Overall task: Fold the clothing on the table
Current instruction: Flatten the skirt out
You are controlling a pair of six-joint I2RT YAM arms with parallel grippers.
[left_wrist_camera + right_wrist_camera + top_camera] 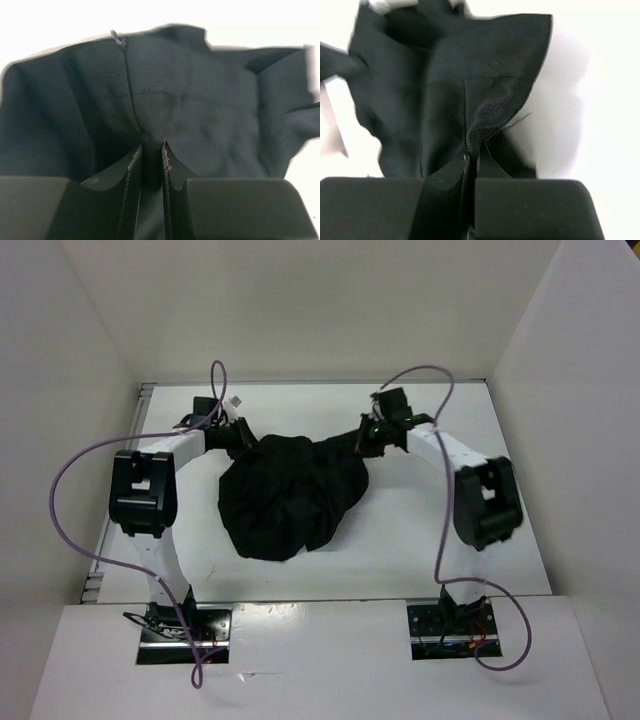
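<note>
As both arms are gripping at once: the next move is turning on where the cloth bulk is lying relative to the two pinch points.
Left gripper (240, 437): jaws are standing a narrow slit apart, pinching a fold of the black pleated soft-fabric clothing (290, 495) next to a seam; cloth is filling the gap in the wrist view (151, 150).
Right gripper (365, 438): jaws are pressing fully together on a corner of the clothing, where a mesh lining (492, 107) is showing.
Clothing position: lying bunched mid-way across the glossy white rectangular table (420, 550), slightly toward its left edge, stopping short of the near edge.
Held line: running left to right between the two pinch points, roughly parallel to the table's far edge, sagging in the middle.
Bulk direction: lying from both grippers toward the near edge, and inward from each.
Long axis: widest along the held line, narrowing toward the near-left.
Nearer arm: neither overall, since each is holding its own end; the bulk is sitting a bit closer to the left arm.
Lift: the held edge is hanging clear of the table.
Next move, my read: it is calling for the left gripper letting go and the right one lifting the cloth alone.
Risk: the right pinch is looking like a thin corner bite, so it may be slipping under tension.
</note>
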